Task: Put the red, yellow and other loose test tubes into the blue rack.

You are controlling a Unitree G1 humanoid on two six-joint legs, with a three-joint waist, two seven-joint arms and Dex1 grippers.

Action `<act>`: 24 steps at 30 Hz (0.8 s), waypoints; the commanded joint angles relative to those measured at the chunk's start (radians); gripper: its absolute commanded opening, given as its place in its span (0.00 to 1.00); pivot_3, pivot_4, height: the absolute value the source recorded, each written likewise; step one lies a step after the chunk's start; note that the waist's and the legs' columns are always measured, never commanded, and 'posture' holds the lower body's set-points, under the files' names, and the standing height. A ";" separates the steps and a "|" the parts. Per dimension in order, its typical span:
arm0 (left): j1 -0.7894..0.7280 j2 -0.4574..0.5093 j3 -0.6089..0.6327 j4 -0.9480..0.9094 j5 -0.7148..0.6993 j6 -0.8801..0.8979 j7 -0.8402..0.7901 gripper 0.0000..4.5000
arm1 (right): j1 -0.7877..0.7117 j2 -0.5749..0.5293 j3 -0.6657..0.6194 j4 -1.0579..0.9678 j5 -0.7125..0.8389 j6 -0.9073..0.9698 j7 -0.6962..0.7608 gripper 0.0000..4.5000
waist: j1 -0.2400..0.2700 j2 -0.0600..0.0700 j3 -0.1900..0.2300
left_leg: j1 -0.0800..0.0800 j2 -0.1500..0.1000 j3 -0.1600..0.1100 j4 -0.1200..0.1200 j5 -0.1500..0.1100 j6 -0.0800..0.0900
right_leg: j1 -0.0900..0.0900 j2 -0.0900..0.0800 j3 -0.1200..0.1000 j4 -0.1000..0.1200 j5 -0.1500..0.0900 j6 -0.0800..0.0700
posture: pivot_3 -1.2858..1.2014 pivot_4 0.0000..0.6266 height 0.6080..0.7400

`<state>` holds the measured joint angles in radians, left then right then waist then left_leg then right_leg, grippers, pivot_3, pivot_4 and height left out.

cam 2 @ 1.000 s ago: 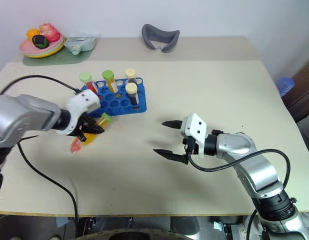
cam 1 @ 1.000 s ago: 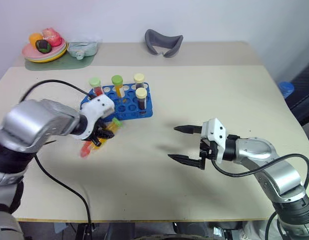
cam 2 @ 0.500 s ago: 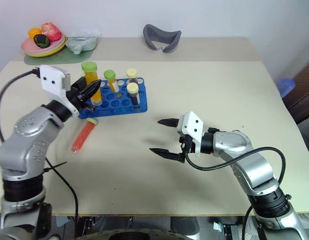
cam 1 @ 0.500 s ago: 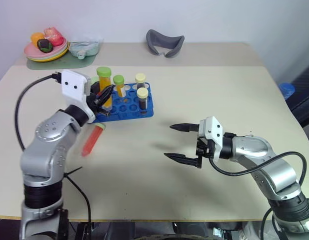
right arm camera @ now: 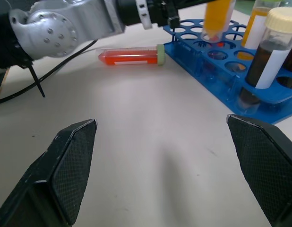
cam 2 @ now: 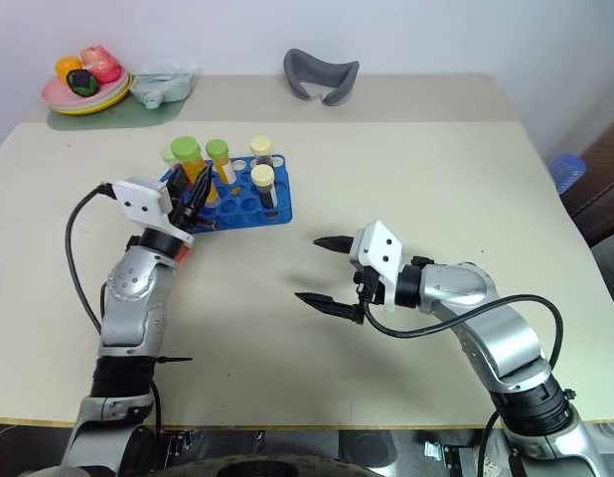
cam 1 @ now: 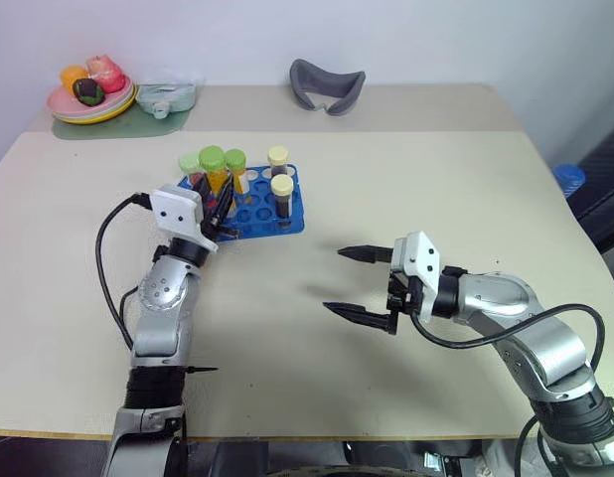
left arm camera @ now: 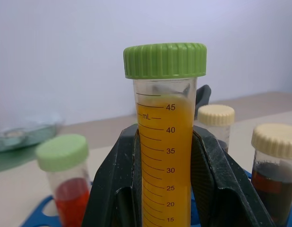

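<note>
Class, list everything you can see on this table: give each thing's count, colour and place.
Table: one, beige.
Blue rack: one, left of centre.
Racked tubes: four upright; red-filled tube, yellow-orange tube, two dark brown tubes.
Loose red tube: one, lying beside the rack.
Plates: about three, stacked, pink on top, far left corner, holding colourful items.
Grey curved object: one, far edge.
Left gripper: shut on the held tube, yellow-orange, at the rack.
Right gripper: open, empty.
</note>
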<state>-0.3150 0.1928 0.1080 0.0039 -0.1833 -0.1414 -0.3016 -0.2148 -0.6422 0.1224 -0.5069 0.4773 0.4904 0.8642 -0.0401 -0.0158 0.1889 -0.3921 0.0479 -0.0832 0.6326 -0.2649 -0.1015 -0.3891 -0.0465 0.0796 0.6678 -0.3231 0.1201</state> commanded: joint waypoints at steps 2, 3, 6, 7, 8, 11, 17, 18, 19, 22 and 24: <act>-0.022 -0.016 -0.016 0.023 -0.012 -0.051 -0.025 0.17 | 0.000 0.009 -0.010 -0.049 0.016 0.003 -0.011 1.00 | -0.002 0.000 0.000 | 0.000 0.000 0.000 0.000 0.000 0.000 | 0.000 0.000 0.000 0.000 0.000 0.000 | 0.52 0.24 1.00; -0.024 -0.022 -0.019 0.033 -0.013 -0.056 -0.028 0.17 | 0.001 0.009 -0.010 -0.049 0.017 0.004 -0.011 1.00 | -0.002 0.000 0.000 | 0.000 0.000 0.000 0.000 0.000 0.000 | 0.000 0.000 0.000 0.000 0.000 0.000 | 0.52 0.24 1.00; -0.036 -0.033 -0.026 0.068 -0.004 -0.068 -0.029 0.17 | -0.001 0.009 -0.009 -0.048 0.018 0.004 -0.012 1.00 | -0.002 0.000 0.000 | 0.000 0.000 0.000 0.000 0.000 0.000 | 0.000 0.000 0.000 0.000 0.000 0.000 | 0.52 0.24 1.00; -0.038 -0.035 -0.027 0.076 0.000 -0.074 -0.028 0.17 | -0.002 0.010 -0.008 -0.048 0.018 0.004 -0.012 1.00 | -0.001 0.000 0.000 | 0.000 0.000 0.000 0.000 0.000 0.000 | 0.000 0.000 0.000 0.000 0.000 0.000 | 0.52 0.24 1.00; -0.039 -0.037 -0.028 0.081 0.004 -0.079 -0.027 0.17 | -0.003 0.010 -0.007 -0.047 0.019 0.004 -0.012 1.00 | -0.001 0.000 0.000 | 0.000 0.000 0.000 0.000 0.000 0.000 | 0.000 0.000 0.000 0.000 0.000 0.000 | 0.52 0.24 1.00; -0.037 -0.039 -0.031 0.090 0.010 -0.090 -0.024 0.17 | -0.003 0.010 -0.007 -0.046 0.019 0.003 -0.012 1.00 | -0.001 0.000 0.000 | 0.000 0.000 0.000 0.000 0.000 0.000 | 0.000 0.000 0.000 0.000 0.000 0.000 | 0.52 0.24 1.00; -0.040 -0.041 -0.029 0.112 0.018 -0.114 -0.014 0.17 | -0.004 0.012 -0.004 -0.047 0.021 0.003 -0.014 1.00 | -0.001 0.000 0.000 | 0.000 0.000 0.000 0.000 0.000 0.000 | 0.000 0.000 0.000 0.000 0.000 0.000 | 0.52 0.24 1.00; -0.041 -0.041 -0.028 0.117 0.021 -0.120 -0.012 0.17 | -0.004 0.012 -0.003 -0.048 0.022 0.003 -0.014 1.00 | -0.001 0.000 0.000 | 0.000 0.000 0.000 0.000 0.000 0.000 | 0.000 0.000 0.000 0.000 0.000 0.000 | 0.52 0.24 1.00; -0.042 -0.041 -0.027 0.123 0.024 -0.126 -0.009 0.17 | -0.003 0.012 -0.002 -0.049 0.022 0.003 -0.014 1.00 | -0.001 0.000 0.000 | 0.000 0.000 0.000 0.000 0.000 0.000 | 0.000 0.000 0.000 0.000 0.000 0.000 | 0.52 0.24 1.00; -0.044 -0.038 -0.026 0.139 0.036 -0.142 -0.004 0.17 | -0.001 0.013 0.000 -0.051 0.022 0.003 -0.015 1.00 | -0.001 0.000 0.000 | 0.000 0.000 0.000 0.000 0.000 0.000 | 0.000 0.000 0.000 0.000 0.000 0.000 | 0.52 0.24 1.00; -0.043 -0.033 -0.028 0.147 0.043 -0.149 -0.004 0.17 | 0.000 0.014 0.000 -0.053 0.023 0.003 -0.015 1.00 | -0.001 0.000 0.000 | 0.000 0.000 0.000 0.000 0.000 0.000 | 0.000 0.000 0.000 0.000 0.000 0.000 | 0.52 0.24 1.00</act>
<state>-0.3518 0.1528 0.0821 0.1542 -0.1542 -0.2701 -0.3109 -0.2134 -0.6371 0.1228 -0.5086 0.4858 0.4961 0.8501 -0.0415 -0.0158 0.1888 -0.3917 0.0479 -0.0833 0.6326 -0.2648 -0.1015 -0.3889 -0.0463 0.0795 0.6680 -0.3231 0.1201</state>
